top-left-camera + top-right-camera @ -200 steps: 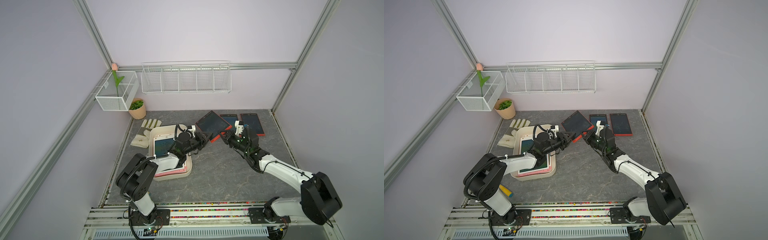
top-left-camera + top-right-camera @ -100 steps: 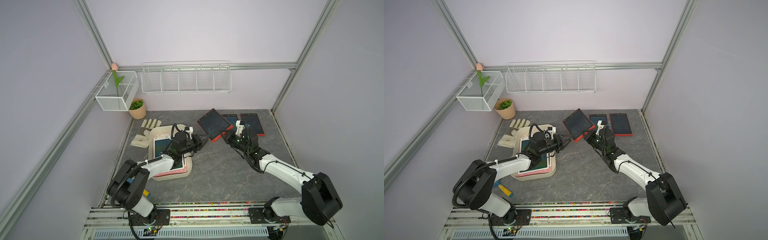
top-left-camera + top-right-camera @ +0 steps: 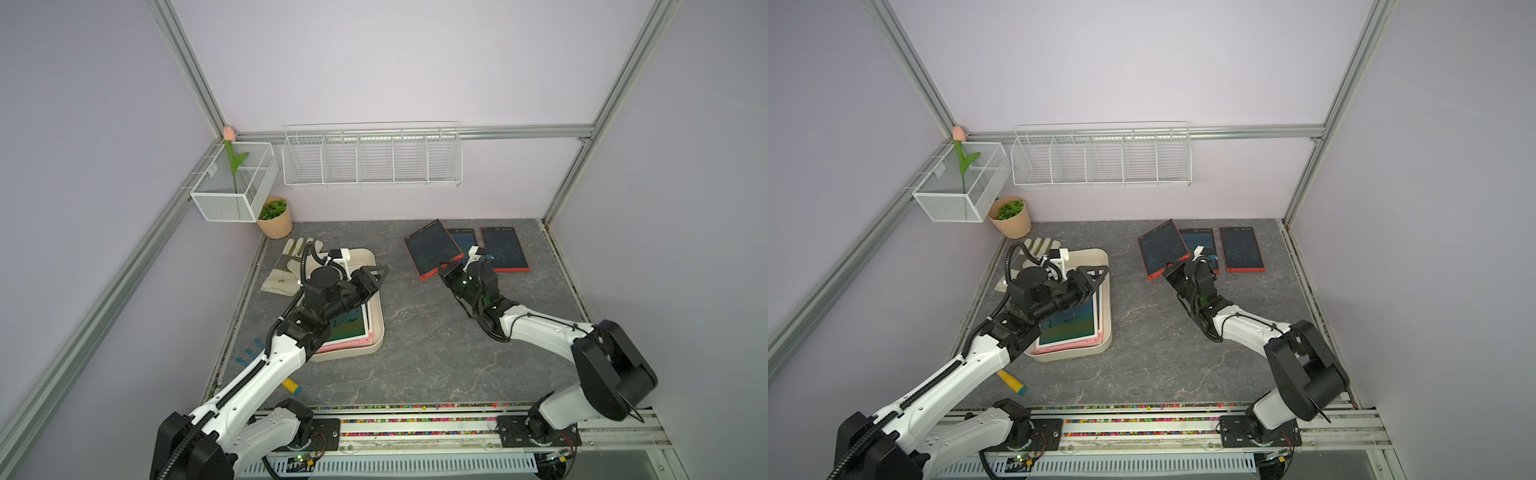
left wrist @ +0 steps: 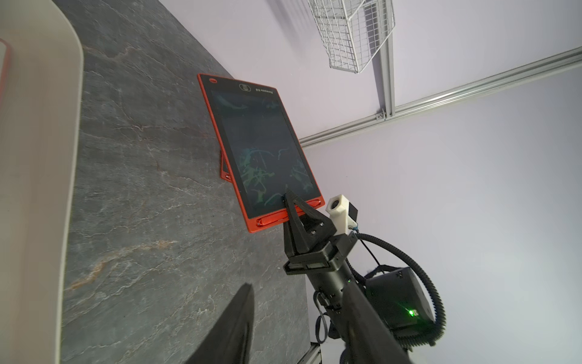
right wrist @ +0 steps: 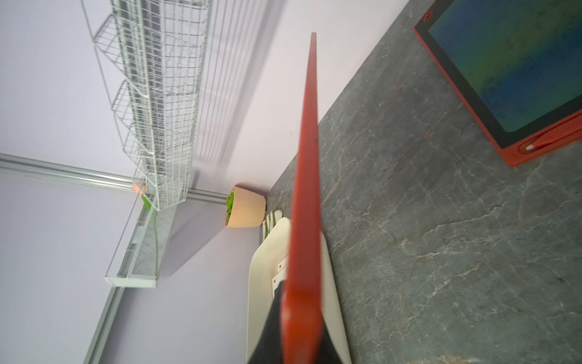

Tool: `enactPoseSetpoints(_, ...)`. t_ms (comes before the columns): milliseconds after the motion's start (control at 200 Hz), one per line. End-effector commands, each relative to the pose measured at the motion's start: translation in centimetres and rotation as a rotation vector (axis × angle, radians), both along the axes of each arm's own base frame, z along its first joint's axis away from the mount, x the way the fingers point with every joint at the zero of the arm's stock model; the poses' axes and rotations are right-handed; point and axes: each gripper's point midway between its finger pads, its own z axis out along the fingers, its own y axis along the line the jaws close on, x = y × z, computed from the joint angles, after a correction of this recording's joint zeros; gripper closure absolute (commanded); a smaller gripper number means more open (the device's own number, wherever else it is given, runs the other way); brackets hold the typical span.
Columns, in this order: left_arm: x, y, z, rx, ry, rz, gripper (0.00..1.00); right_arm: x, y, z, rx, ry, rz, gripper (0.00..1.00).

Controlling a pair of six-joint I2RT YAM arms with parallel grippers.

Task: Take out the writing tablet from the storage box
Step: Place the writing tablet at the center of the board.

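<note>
The left gripper (image 3: 374,277) has let go and drawn back over the storage box (image 3: 377,332) by the table's (image 3: 415,353) left edge, fingers apart and empty. The right gripper (image 3: 448,266) stays clamped on the red writing tablet (image 3: 432,249), which is tilted above the other tablets (image 3: 503,249) near the far right corner.

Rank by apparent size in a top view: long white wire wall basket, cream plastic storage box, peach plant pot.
1. long white wire wall basket
2. cream plastic storage box, partly covered
3. peach plant pot
</note>
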Motion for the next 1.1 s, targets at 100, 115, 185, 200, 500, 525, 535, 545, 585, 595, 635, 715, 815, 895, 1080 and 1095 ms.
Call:
enactPoseSetpoints(100,-0.2,2.5,-3.0,0.076,0.060,0.037,0.53,2.7,1.1,-0.3,0.150,-0.063,-0.095,0.94)
enactPoseSetpoints(115,-0.2,2.5,-3.0,0.075,0.060,0.037,0.53,2.9,1.2,-0.5,0.151,-0.063,-0.095,0.93)
enactPoseSetpoints(185,-0.2,3.0,-3.3,0.071,0.067,0.041,0.53,3.4,1.6,-1.4,0.161,-0.055,-0.117,0.93)
enactPoseSetpoints(200,-0.2,3.1,-3.4,0.072,0.070,0.042,0.53,3.5,1.7,-1.7,0.161,-0.053,-0.121,0.93)
enactPoseSetpoints(500,0.4,2.8,-3.8,0.072,0.082,0.002,0.53,6.3,3.5,-5.1,0.273,-0.056,-0.164,0.93)
enactPoseSetpoints(525,0.5,2.8,-3.9,0.073,0.083,-0.002,0.53,6.4,3.6,-5.4,0.283,-0.057,-0.169,0.92)
enactPoseSetpoints(535,0.5,2.8,-3.9,0.072,0.085,-0.005,0.53,6.5,3.7,-5.5,0.286,-0.056,-0.171,0.92)
enactPoseSetpoints(545,0.5,2.8,-3.9,0.072,0.086,-0.006,0.53,6.6,3.7,-5.6,0.290,-0.057,-0.174,0.92)
enactPoseSetpoints(585,0.6,2.9,-3.9,0.072,0.089,-0.010,0.53,6.8,3.9,-6.0,0.293,-0.058,-0.176,0.92)
enactPoseSetpoints(595,0.7,2.9,-3.9,0.073,0.090,-0.010,0.53,6.9,3.9,-6.1,0.294,-0.059,-0.177,0.92)
enactPoseSetpoints(635,0.8,3.1,-3.9,0.075,0.090,-0.011,0.53,7.1,3.9,-6.1,0.291,-0.069,-0.185,0.92)
enactPoseSetpoints(715,0.9,3.4,-4.0,0.079,0.092,-0.011,0.53,7.4,3.5,-6.7,0.281,-0.060,-0.206,0.92)
enactPoseSetpoints(815,1.1,3.7,-4.2,0.078,0.097,-0.005,0.53,7.6,3.6,-7.4,0.291,-0.054,-0.214,0.90)
enactPoseSetpoints(895,1.3,3.6,-4.3,0.073,0.101,-0.013,0.53,7.9,3.8,-8.2,0.303,-0.039,-0.220,0.90)
enactPoseSetpoints(1080,1.5,3.4,-4.3,0.068,0.105,-0.024,0.53,8.6,4.6,-10.0,0.364,0.001,-0.225,0.87)
enactPoseSetpoints(1095,1.5,3.4,-4.3,0.069,0.104,-0.024,0.53,8.6,4.6,-10.1,0.364,0.004,-0.225,0.87)
